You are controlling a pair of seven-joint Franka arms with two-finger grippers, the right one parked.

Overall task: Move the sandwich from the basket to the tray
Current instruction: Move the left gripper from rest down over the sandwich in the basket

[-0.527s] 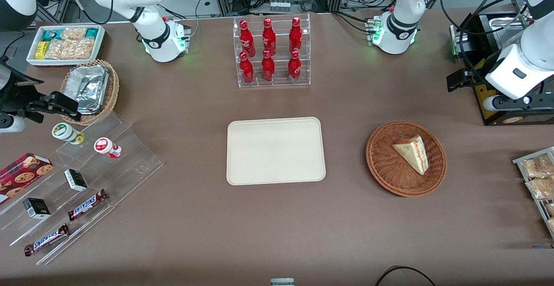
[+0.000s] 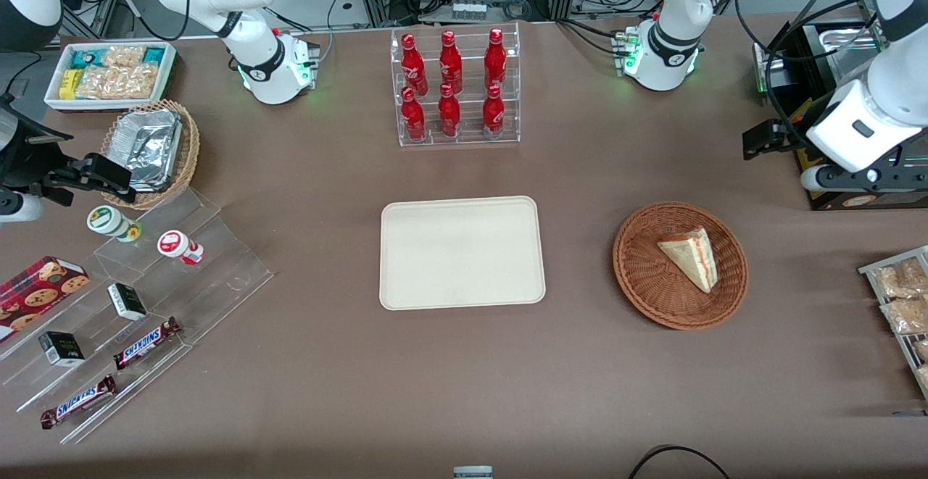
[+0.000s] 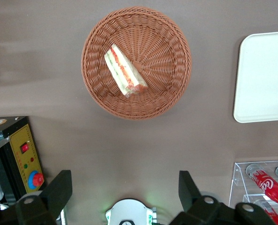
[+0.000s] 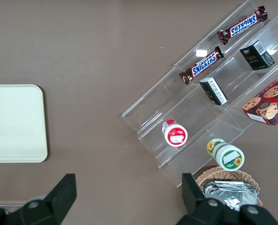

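Left arm raised high at the working end of the table.
Gripper (image 3: 122, 190) pointing straight down, fingers (image 3: 59, 190) spread wide apart, nothing between them; hovering well above the tabletop, touching nothing, wrist level.

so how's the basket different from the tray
The basket is round, reddish-brown woven wicker; the tray is a flat, smooth cream rectangle. The basket holds the sandwich; the tray holds nothing. Both sit on the table, apart. The gripper hangs open, clear of both.
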